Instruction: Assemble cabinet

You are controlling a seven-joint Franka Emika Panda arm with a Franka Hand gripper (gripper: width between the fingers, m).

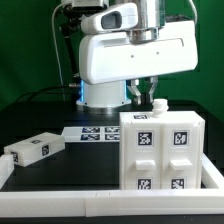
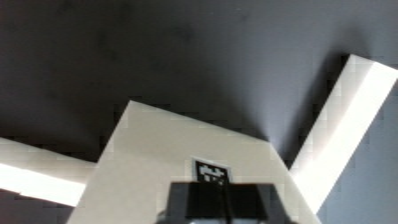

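The white cabinet [image 1: 160,150] stands upright at the exterior view's right, with square tags on its front. My gripper [image 1: 147,97] hangs just over its top rear edge. In the wrist view the dark fingertips [image 2: 192,203] sit close together with only a thin dark line between them, right against a white cabinet face [image 2: 169,150] that carries a tag [image 2: 214,171]. Nothing shows between the fingers. A small loose white cabinet part [image 1: 32,151] with tags lies on the table at the exterior view's left.
The marker board [image 1: 95,132] lies flat behind the parts, near the arm's base [image 1: 105,95]. A white rail [image 1: 100,206] runs along the table's front and up the right side. In the wrist view, white strips [image 2: 347,120] cross the black table.
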